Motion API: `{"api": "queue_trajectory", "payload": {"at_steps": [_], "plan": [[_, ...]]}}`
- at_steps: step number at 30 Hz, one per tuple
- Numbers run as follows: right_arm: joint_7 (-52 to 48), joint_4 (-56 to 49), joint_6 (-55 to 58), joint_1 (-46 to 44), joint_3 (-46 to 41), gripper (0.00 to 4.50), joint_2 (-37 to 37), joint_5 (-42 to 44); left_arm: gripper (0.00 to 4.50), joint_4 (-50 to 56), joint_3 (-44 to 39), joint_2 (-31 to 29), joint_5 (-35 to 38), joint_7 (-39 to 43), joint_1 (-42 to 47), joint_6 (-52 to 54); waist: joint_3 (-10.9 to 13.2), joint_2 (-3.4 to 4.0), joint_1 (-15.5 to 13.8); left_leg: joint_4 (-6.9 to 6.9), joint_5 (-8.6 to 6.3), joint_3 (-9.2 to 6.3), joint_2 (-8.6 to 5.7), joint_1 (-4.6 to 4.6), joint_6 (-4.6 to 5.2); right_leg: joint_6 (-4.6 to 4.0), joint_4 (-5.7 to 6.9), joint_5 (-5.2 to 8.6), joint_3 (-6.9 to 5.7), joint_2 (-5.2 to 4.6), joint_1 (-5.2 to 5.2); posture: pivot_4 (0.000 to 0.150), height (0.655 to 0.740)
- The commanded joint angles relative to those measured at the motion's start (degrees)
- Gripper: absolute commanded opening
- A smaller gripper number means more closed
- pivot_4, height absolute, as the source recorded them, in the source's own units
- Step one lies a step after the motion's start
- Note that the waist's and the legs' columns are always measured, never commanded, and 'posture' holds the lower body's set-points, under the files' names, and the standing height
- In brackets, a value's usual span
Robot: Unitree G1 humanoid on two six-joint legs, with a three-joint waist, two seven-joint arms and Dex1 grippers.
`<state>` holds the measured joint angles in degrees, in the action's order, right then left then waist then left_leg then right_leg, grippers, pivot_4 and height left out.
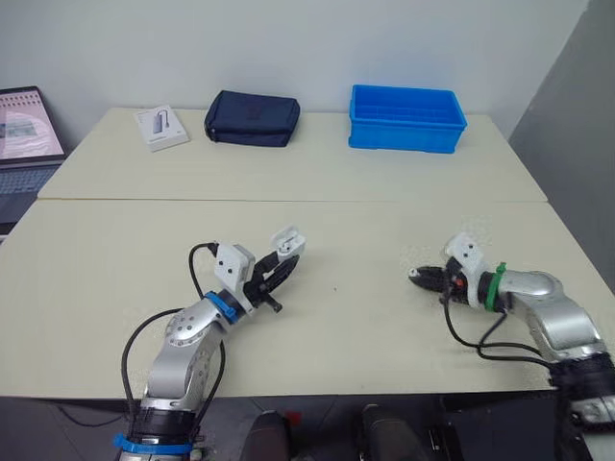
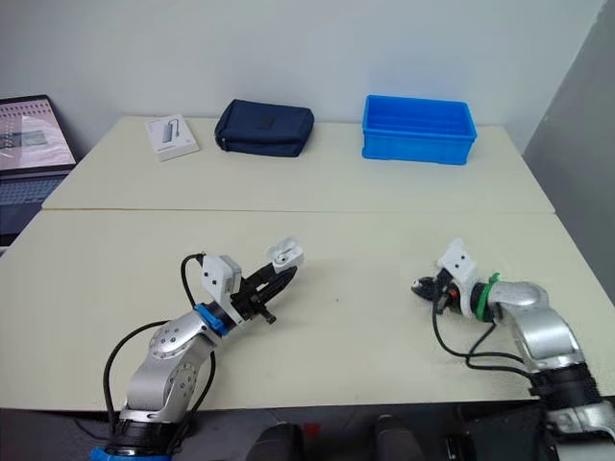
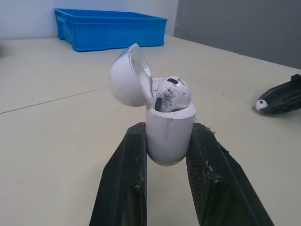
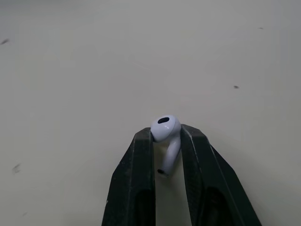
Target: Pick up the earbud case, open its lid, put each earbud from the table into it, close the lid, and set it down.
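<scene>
the left tool point(image 3: 168, 128) is narrowed onto the earbud case point(image 3: 169, 143), with 1 black finger pressed to each side of its lower body. the case is held off the counter point(image 1: 365, 317), left of centre. its long axis runs along the fingers and its mouth faces up. its lid point(image 3: 126, 77) is swung open on the hinge. the seated earbud point(image 3: 172, 93) sits in the mouth, its rounded head above the rim.

the right tool point(image 4: 167, 133) is closed on the second earbud point(image 4: 165, 126), pinching its bulb at the fingertips. the stem slants back between the fingers toward the wrist. this tool sits low over the counter's right side, well apart from the left tool and pointing toward it.

a blue bin point(image 1: 406, 118) and a dark pouch point(image 1: 252, 118) sit on the far side of the counter.
</scene>
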<state>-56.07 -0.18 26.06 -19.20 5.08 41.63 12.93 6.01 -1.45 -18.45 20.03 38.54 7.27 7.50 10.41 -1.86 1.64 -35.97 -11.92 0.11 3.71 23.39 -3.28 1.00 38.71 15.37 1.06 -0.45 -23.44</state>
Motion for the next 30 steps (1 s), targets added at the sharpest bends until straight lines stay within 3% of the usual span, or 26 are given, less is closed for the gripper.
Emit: {"api": "queue_trajectory", "payload": {"at_steps": [1,5,12,20,28,30], "plan": [[-10.66,-6.58,-4.39,1.09,1.78,0.41,6.76,0.91,0.78,3.86,-0.06,-0.39,0.53,-0.35,-0.95,0.29,0.00,0.00,0.00,-0.01,0.00,0.00,0.00,0.00,0.00,0.00,0.00,0.00,0.00,0.00,0.00,0.150,0.7400],[-20.98,-3.99,-15.50,1.93,5.73,0.41,14.30,-3.20,0.78,5.83,0.03,-0.37,0.49,-1.20,-2.98,1.16,0.00,-0.01,0.01,-0.04,0.00,-0.02,0.01,-0.04,0.00,-0.01,0.01,0.01,-0.04,0.00,0.03,0.150,0.7400],[-31.07,3.93,-30.11,-0.88,9.91,0.41,17.54,-7.16,0.78,8.96,0.34,-0.34,0.59,-2.09,-5.55,2.35,0.00,-0.01,0.06,-0.06,0.00,0.02,0.00,-0.06,0.00,-0.01,0.02,0.01,-0.01,-0.01,0.03,0.150,0.7400],[-32.61,4.92,-29.01,-1.44,11.54,0.41,16.14,-7.95,0.78,10.10,0.11,-0.32,0.47,-2.41,-6.80,2.78,0.00,-0.01,0.00,-0.07,0.01,0.01,0.00,-0.07,-0.01,-0.02,0.05,0.01,-0.02,-0.02,0.05,0.150,0.7400],[-29.61,6.03,-35.02,-0.58,10.48,3.04,15.52,-10.10,0.78,9.35,0.06,-0.64,0.48,-2.00,-6.45,2.74,0.00,-0.02,0.06,-0.06,0.00,0.06,0.00,-0.39,-0.01,-0.06,0.10,0.03,0.05,-0.01,0.26,0.150,0.7400],[-29.49,4.31,-34.73,-0.21,8.90,3.05,16.19,-8.62,0.78,9.36,0.12,-0.71,0.53,-1.83,-6.50,2.83,0.00,-0.02,0.02,-0.06,0.00,0.05,-0.01,-0.39,-0.01,-0.07,0.10,0.03,0.05,-0.02,0.27,0.150,0.7400]]}}
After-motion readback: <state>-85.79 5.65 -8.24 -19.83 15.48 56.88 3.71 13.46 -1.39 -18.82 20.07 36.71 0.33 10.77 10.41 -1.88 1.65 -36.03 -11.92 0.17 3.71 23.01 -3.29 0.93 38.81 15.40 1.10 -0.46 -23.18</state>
